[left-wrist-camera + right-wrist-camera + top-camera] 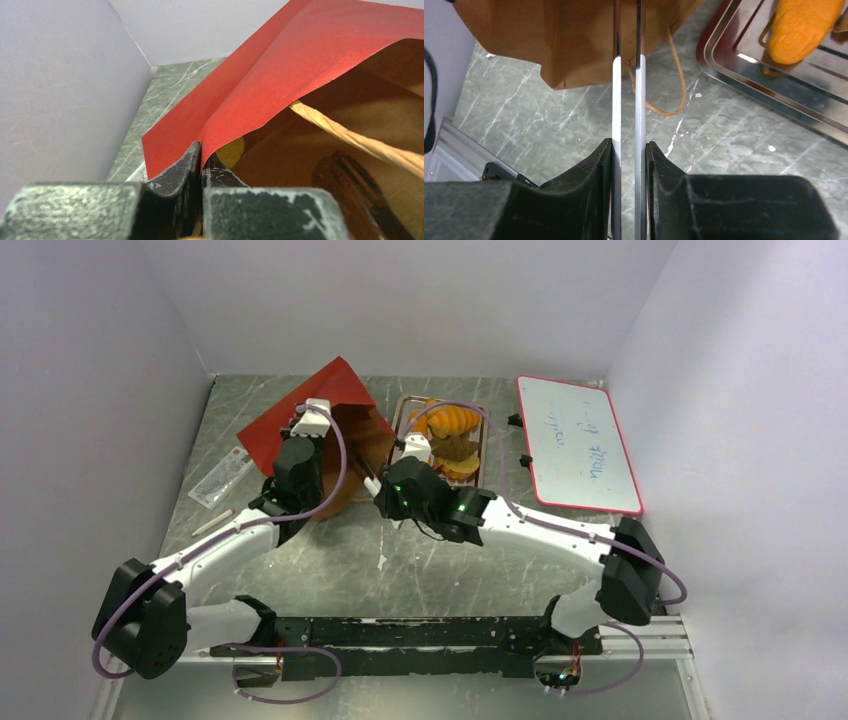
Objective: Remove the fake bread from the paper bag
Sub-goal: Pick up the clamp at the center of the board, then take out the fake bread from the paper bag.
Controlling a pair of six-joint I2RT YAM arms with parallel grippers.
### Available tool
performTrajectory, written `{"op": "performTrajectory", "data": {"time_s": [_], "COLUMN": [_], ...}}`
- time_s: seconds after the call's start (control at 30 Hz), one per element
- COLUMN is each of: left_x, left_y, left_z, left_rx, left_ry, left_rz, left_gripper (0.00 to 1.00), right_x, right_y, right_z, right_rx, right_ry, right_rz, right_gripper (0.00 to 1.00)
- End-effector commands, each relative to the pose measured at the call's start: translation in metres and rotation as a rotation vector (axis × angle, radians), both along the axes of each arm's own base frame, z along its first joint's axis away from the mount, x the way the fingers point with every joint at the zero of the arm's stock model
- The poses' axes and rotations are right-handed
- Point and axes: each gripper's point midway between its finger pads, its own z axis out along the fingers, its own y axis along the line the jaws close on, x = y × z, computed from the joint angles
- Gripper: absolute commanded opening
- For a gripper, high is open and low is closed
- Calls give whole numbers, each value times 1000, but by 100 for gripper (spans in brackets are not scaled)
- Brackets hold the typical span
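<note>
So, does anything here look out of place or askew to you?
Yes: the bag lies tipped on its side rather than upright, its rim pinched by the left hand, and one cord handle trails loose on the table.

Overhead now: the paper bag (340, 390) lies on its side at the back left of the marbled table (450, 570), brown inside showing at its mouth. The left gripper (314, 415) sits right on the bag's upper edge. The right arm stretches across, and the right gripper (387, 485) is just beside the mouth, a thin metal tool (362, 472) poking from it toward the opening. Just right of the bag, the silver tray (403, 418) carries glossy orange fake bread (452, 420). Further right lies a red-framed whiteboard (580, 445). A small packet (220, 480) and a white stick (212, 523) lie left of the bag.
</note>
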Motion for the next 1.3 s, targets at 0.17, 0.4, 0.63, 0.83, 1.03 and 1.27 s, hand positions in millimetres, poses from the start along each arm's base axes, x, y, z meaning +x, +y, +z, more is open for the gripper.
{"op": "performTrajectory", "data": {"time_s": [0.17,0.4,0.63,0.83,1.03,1.27], "left_x": [-6,-6,-6,-3,-3,-5], "left_y": [-4,-10,-14,-19,-21,-23], "left_z": [4,12,28,33,38,42], "left_rx": [-76,-77,-72,-71,-72,-78], "left_ry": [-24,-18,-28,-13,-6,-14], "left_rz": [-7,-45,-75,-97,-112,-125], "left_gripper": [7,7,7,7,7,7], "right_x": [24,39,49,58,62,62], "right_y": [41,57,72,81,79,70], "right_z": [-7,-19,-16,-20,-29,-30], "right_rx": [176,256,351,366,375,363], "right_ry": [95,169,194,209,228,229], "right_rz": [45,40,49,35,-2,-34], "right_gripper": [25,26,31,35,37,38]}}
